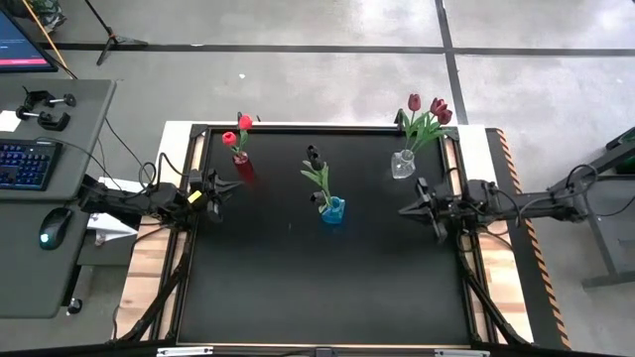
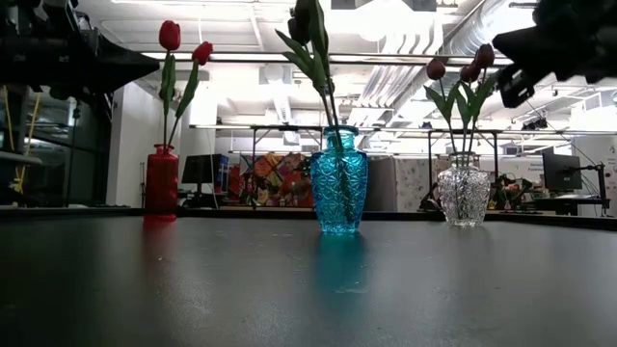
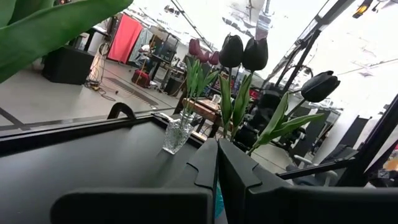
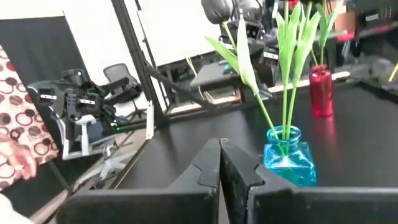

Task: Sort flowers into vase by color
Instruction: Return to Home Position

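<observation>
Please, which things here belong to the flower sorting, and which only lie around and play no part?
Belong to the job: red tulips in the red vase; dark tulips in the blue vase; maroon tulips in the clear vase; left gripper and right gripper, both shut, at the table's sides.
Just lying about: keyboard, mouse and clamps on the side desk.

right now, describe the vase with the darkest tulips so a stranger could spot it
On the black table, three vases stand in a loose row. The middle one is the blue vase. It alone is turquoise and holds near-black tulips; the red vase holds red tulips, the clear vase maroon tulips.
</observation>
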Motion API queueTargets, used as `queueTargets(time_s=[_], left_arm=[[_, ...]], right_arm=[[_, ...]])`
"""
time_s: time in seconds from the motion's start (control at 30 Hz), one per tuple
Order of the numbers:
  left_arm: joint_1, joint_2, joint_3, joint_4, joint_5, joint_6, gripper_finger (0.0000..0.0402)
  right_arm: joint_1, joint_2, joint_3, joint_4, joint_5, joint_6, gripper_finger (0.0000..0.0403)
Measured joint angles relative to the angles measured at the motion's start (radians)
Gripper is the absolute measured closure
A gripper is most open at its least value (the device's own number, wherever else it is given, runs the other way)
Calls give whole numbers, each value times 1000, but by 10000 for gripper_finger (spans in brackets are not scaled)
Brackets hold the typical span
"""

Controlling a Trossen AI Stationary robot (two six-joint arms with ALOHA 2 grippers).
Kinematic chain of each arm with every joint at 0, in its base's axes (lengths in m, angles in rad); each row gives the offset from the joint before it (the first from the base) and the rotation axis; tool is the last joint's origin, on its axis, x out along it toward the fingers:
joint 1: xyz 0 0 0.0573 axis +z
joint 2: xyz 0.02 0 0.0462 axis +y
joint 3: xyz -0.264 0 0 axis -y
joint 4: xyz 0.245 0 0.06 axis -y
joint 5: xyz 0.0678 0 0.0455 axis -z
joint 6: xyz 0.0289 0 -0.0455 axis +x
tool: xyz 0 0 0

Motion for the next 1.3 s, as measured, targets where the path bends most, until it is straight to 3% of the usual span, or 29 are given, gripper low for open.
queueTargets(time_s=[0.27, 0.4, 0.7, 1.3], left_arm=[[0, 0, 0, 0, 0, 0, 401], [0, 0, 0, 0, 1, 0, 401], [0, 0, 0, 0, 1, 0, 401], [0, 0, 0, 0, 1, 0, 401]], right_arm=[[0, -146, -151, 66, -20, -49, 403], [0, -189, -151, -45, -28, -32, 403], [0, -186, -151, -96, -27, 308, 403], [0, -186, -151, -97, -26, 324, 402]])
